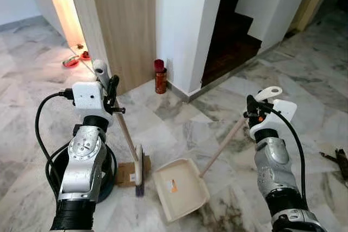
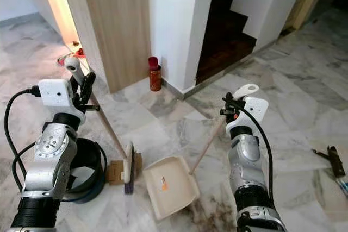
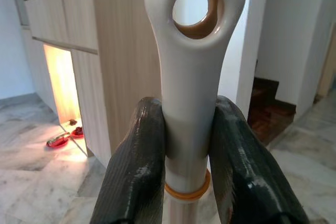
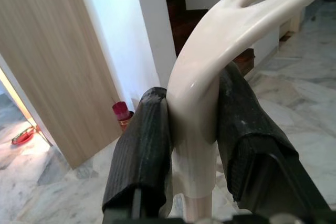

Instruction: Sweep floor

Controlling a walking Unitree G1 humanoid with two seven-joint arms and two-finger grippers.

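Observation:
A cream broom (image 1: 138, 170) stands on the marble floor, its long handle (image 1: 120, 120) slanting up to my left gripper (image 1: 106, 88), which is shut on the white looped grip (image 3: 190, 82). Its brush head rests on a flat piece of brown cardboard (image 1: 126, 173). Just right of it lies a cream dustpan (image 1: 180, 188) with a small orange scrap inside. The dustpan's wooden handle (image 1: 222, 147) rises to my right gripper (image 1: 256, 104), shut on its curved white grip (image 4: 210, 61).
A wooden cabinet (image 1: 122, 20) and a white pillar stand ahead, with a red canister (image 1: 160, 76) at their foot. A dark stairway (image 1: 231, 36) opens at the right. Red dishes (image 1: 76, 60) lie under the lit cabinet. A dark bucket (image 2: 87, 169) sits by my left arm. Tools (image 1: 338, 158) lie far right.

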